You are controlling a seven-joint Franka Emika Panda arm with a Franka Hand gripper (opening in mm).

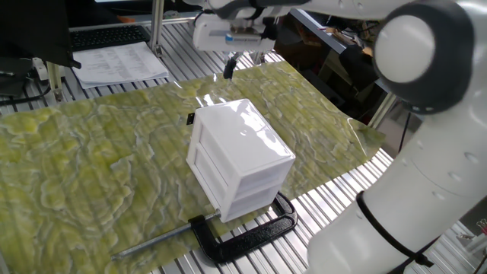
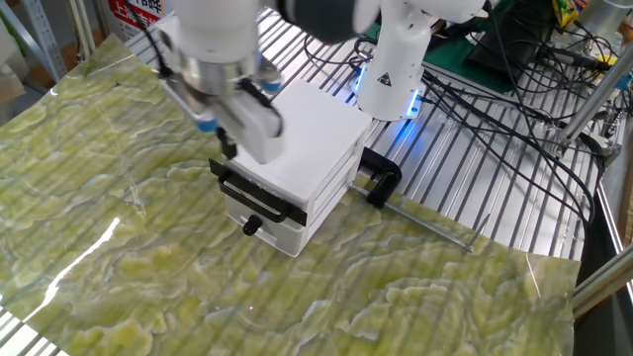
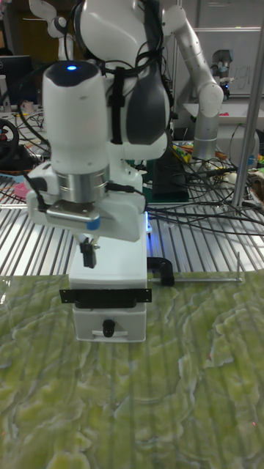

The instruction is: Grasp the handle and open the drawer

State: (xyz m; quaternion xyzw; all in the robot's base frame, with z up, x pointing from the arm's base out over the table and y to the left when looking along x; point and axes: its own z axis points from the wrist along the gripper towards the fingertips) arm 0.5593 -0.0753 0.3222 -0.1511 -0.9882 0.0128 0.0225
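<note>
Jaws look drawn together, the gripper (image 3: 89, 253) ending in one dark tip with nothing between the fingers, though motion blur in the other fixed view leaves some doubt. It hangs in the air above the front edge of the white box (image 2: 307, 129), clear of everything. Below the jaws, and a shade toward the camera in the tall fixed view, sits the handle (image 3: 108, 329), that tiny black knob on the front of the drawer (image 3: 110, 325), which is pushed fully in at the bottom of the box. Between jaws and knob runs a black bar (image 3: 105, 296) across the box front, and to the right of the jaws the C-clamp (image 2: 377, 181) lies flat on the table beside the box. I'd call this the approach, with no grasp yet. Next the jaws need to part, drop past the bar to knob height in front of the box, close on the knob, then pull straight out.
</note>
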